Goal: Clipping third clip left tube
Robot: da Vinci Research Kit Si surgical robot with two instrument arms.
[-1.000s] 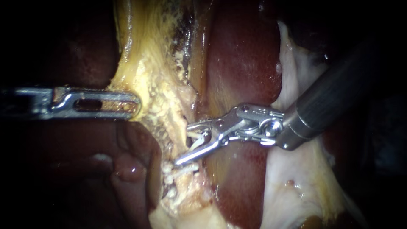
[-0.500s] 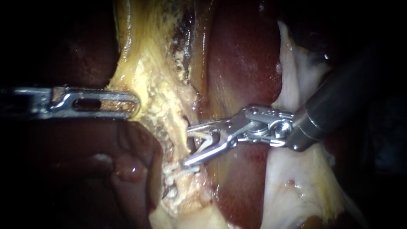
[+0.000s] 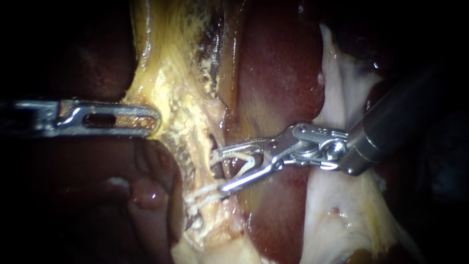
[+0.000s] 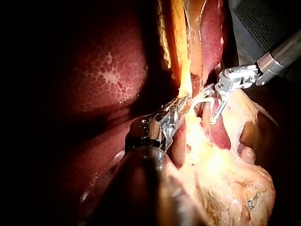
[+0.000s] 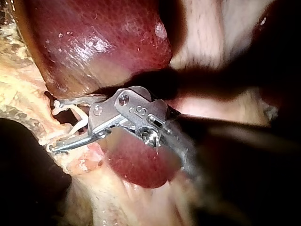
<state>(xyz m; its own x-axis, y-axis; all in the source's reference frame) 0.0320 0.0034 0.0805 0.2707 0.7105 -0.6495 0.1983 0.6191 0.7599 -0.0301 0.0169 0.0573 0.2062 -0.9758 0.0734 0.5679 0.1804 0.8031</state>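
White V clip (image 3: 243,164) held in right instrument (image 3: 217,171) spread jaws, mouth facing left, axis approx horizontal; left instrument (image 3: 155,120) jaws grip yellow tissue (image 3: 181,110).

The right instrument (image 5: 141,115) ends in a claw (image 5: 53,125) that stands spread and carries a white clip (image 5: 80,121) bent in a V, one leg lying against each half of the claw. The tips of the claw sit at the edge of the yellowish tissue (image 5: 21,94). The glossy dark red liver (image 5: 103,42) lies just beside the claw, and pale tissue (image 5: 117,207) lies under the instrument.
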